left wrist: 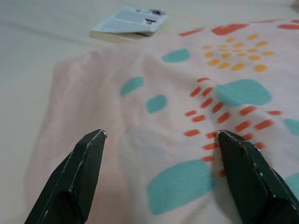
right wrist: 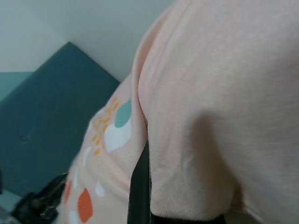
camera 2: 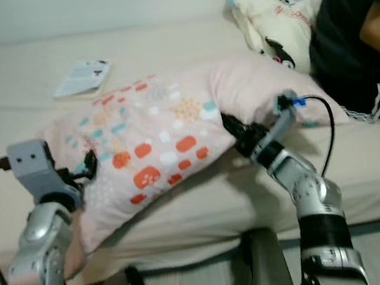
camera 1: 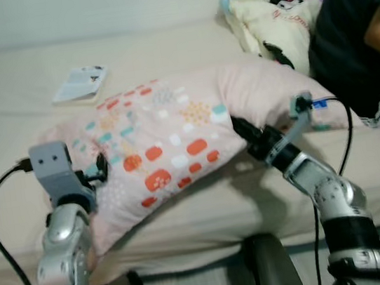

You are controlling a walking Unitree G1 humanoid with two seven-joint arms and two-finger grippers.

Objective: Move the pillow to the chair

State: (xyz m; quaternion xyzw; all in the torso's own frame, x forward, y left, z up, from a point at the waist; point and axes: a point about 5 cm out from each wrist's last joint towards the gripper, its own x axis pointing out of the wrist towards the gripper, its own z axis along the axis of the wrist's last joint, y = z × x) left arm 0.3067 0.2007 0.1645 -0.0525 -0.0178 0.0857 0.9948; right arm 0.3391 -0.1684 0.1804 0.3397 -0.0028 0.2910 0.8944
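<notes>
A pink pillow [camera 1: 169,145] with orange, teal and white patches lies on the bed, its near corner hanging over the bed's front edge. My left gripper [camera 1: 98,171] is at the pillow's left end. In the left wrist view its fingers [left wrist: 88,172] stand wide open, with the pillow's surface [left wrist: 187,102] between and beyond them. My right gripper [camera 1: 241,129] is pushed into the pillow's right side under a fold. In the right wrist view one black finger [right wrist: 140,186] shows pressed into a pinched fold of the pink fabric [right wrist: 219,116].
A thin booklet [camera 1: 81,83] lies on the cream mattress [camera 1: 10,125] behind the pillow. At the right a person in a black shirt [camera 1: 352,34] sits on the bed, beside a cream cartoon-print blanket [camera 1: 277,9]. The bed's front edge is just before my arms.
</notes>
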